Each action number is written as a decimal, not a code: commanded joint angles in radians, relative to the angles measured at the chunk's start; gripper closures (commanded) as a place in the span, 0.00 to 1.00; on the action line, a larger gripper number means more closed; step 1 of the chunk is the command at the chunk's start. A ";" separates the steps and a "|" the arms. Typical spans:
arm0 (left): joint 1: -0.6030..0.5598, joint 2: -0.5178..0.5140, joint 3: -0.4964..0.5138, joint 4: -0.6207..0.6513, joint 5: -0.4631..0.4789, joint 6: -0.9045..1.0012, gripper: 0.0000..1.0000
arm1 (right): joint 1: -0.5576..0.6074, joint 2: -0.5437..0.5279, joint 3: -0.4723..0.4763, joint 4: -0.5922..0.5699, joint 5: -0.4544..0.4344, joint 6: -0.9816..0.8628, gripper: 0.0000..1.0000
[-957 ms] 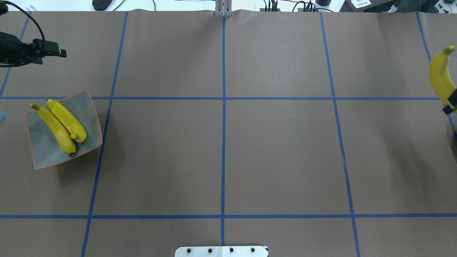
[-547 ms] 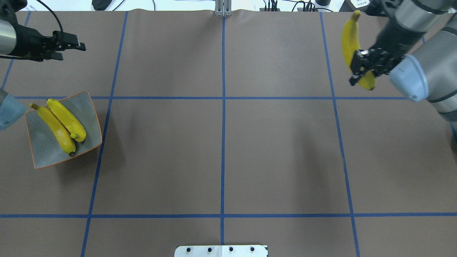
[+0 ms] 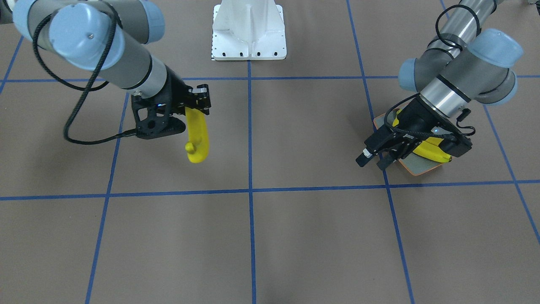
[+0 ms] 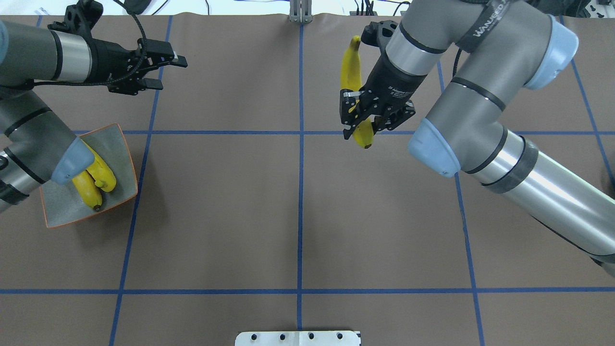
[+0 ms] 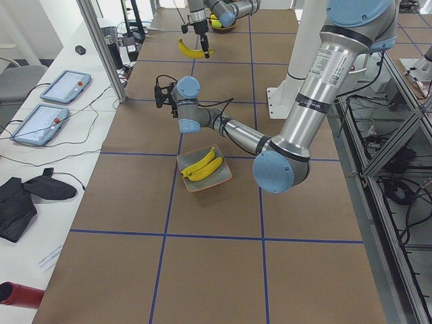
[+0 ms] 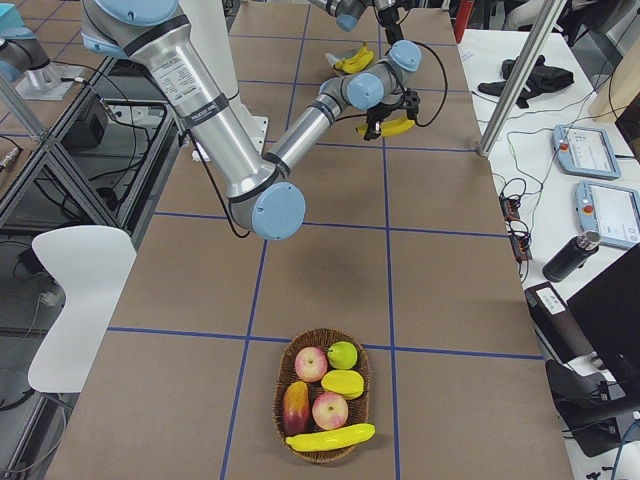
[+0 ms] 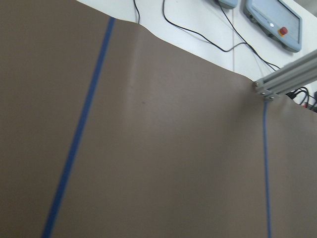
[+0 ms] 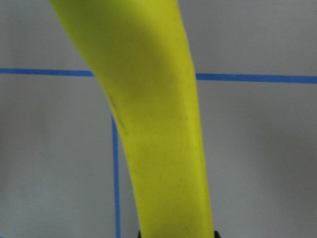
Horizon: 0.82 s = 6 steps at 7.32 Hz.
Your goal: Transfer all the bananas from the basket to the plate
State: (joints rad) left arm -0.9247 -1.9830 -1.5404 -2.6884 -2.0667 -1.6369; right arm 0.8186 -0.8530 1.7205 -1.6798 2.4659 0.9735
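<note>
My right gripper [image 4: 358, 113] is shut on a yellow banana [image 4: 354, 81] and holds it in the air over the back middle of the table; the same banana [image 3: 198, 137] hangs below the gripper [image 3: 196, 107] in the front view and fills the right wrist view [image 8: 158, 124]. The grey-blue plate [image 4: 113, 144] sits at the left with two bananas [image 4: 96, 185] on it, partly hidden by my left arm. My left gripper [image 4: 166, 72] is open and empty, beyond the plate. The basket [image 6: 322, 336] holds one more banana [image 6: 330, 437].
Apples and other fruit [image 6: 312, 365] share the basket, which stands far out on my right side. The white robot base [image 4: 298, 338] is at the near edge, and a metal post [image 4: 300, 12] stands at the far edge. Blue tape lines cross the brown table.
My right arm has swung left with the banana, from the table's right edge to the back middle. My left gripper has moved right along the back, still open.
</note>
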 commanded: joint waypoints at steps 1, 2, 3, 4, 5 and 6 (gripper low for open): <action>0.102 -0.002 -0.001 -0.227 0.100 -0.159 0.00 | -0.059 0.047 0.002 0.014 0.002 0.045 1.00; 0.145 -0.002 -0.004 -0.314 0.162 -0.244 0.00 | -0.080 0.052 0.005 0.026 -0.001 0.059 1.00; 0.185 -0.002 -0.006 -0.365 0.207 -0.285 0.00 | -0.091 0.052 0.001 0.057 -0.002 0.060 1.00; 0.210 -0.007 -0.013 -0.375 0.217 -0.287 0.00 | -0.101 0.052 0.001 0.060 -0.002 0.060 1.00; 0.228 -0.020 -0.011 -0.376 0.224 -0.287 0.00 | -0.107 0.052 0.001 0.061 -0.001 0.060 1.00; 0.251 -0.023 -0.010 -0.376 0.235 -0.287 0.00 | -0.113 0.052 0.001 0.064 0.001 0.059 1.00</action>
State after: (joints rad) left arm -0.7033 -1.9987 -1.5506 -3.0590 -1.8469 -1.9200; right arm 0.7146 -0.8011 1.7213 -1.6202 2.4650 1.0332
